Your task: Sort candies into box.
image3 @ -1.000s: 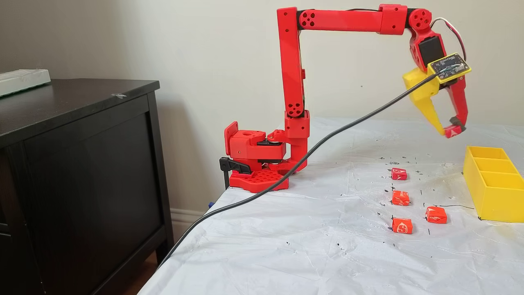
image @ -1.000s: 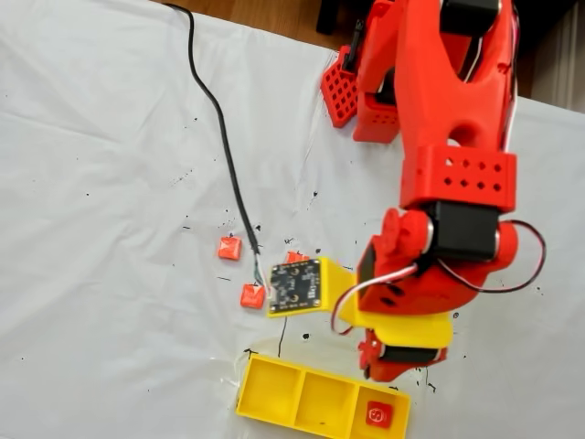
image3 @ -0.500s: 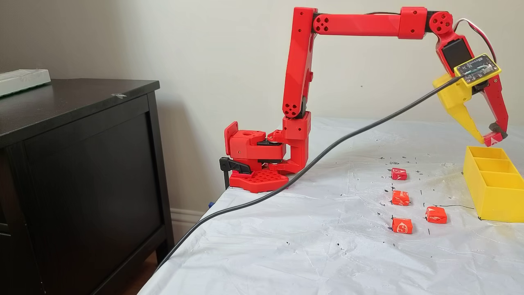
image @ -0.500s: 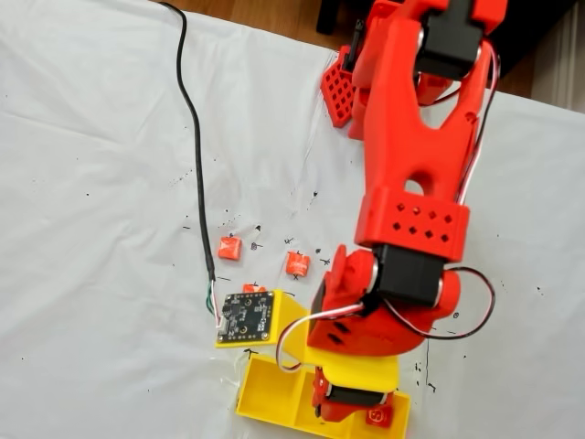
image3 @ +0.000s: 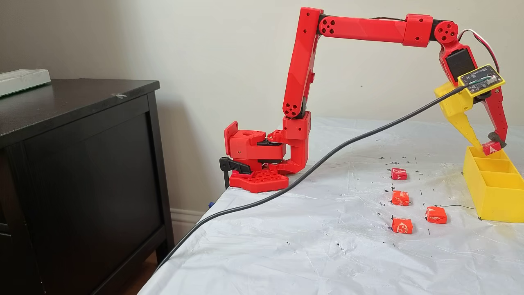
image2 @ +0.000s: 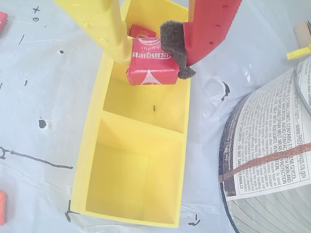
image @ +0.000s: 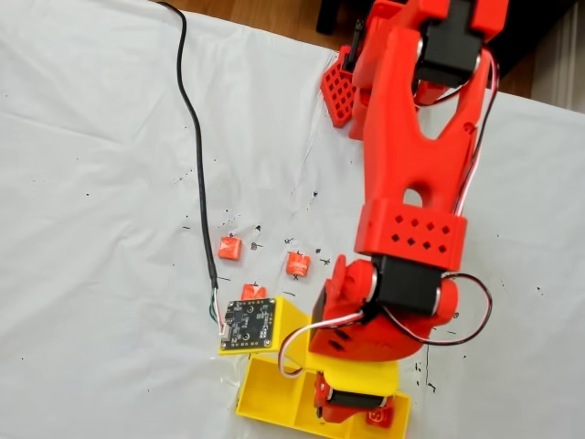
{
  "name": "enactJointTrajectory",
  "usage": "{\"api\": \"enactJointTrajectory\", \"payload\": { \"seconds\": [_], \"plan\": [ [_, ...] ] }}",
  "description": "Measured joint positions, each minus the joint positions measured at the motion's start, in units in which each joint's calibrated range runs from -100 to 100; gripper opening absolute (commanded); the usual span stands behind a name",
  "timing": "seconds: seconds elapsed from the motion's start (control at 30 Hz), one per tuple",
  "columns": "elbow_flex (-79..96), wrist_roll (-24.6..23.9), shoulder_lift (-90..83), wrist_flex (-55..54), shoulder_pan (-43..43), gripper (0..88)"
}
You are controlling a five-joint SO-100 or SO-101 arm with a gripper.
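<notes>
Red candy [image2: 151, 64] above yellow box [image2: 92, 145]

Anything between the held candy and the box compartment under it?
Nothing. In the wrist view the gripper pinches a red candy above the box; just open air separates it from the bare yellow floor below.

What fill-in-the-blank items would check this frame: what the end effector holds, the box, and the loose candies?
1. The end effector is shut on a red ____.
2. The yellow box is divided into ____ compartments.
3. In the side fixed view, ____ candies lie loose on the white sheet.
4. In the wrist view, the box's nearest compartment is ____.

Missing words: candy; three; four; empty
</notes>
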Motion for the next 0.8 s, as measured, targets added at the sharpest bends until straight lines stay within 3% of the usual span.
{"api": "enactJointTrajectory", "payload": {
  "seconds": [0.17,0.23,0.47,0.6,0.63,0.7,0.8],
  "plan": [
    [0.0,0.0,0.0,0.0,-0.2,44.9],
    [0.0,0.0,0.0,0.0,-0.4,47.0],
    [0.0,0.2,0.0,0.0,-0.4,43.1],
    [0.0,0.2,0.0,0.0,-0.7,30.2],
    [0.0,0.2,0.0,0.0,-0.8,14.3],
    [0.0,0.2,0.0,0.0,-0.9,3.2],
    [1.5,0.1,-1.6,0.3,-1.2,0.2]
  ]
}}
